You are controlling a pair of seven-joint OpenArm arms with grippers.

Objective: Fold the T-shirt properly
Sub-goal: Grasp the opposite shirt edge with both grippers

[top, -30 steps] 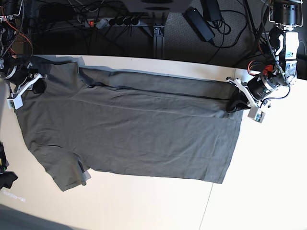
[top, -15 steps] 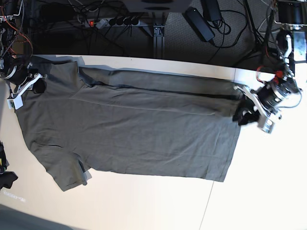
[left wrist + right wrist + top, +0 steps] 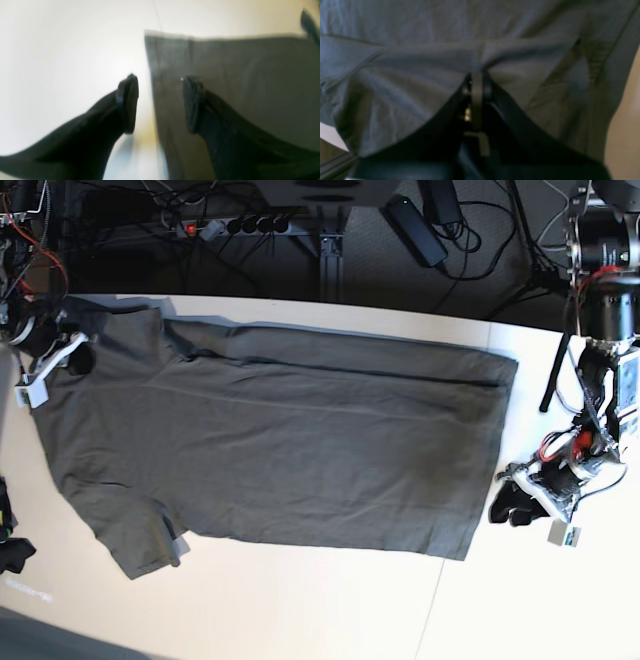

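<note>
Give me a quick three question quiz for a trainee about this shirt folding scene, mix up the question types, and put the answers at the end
1. True or false: the left hand is gripping the T-shirt.
2. Multiple choice: where is the right hand? A) shut on a pinch of shirt fabric B) open over bare table C) holding the power strip
3. Fill in: in the left wrist view, one finger is over the table and the other is over the ____.

Key: 1 false, its fingers stand apart beside the hem; 2 A; 3 T-shirt.
</note>
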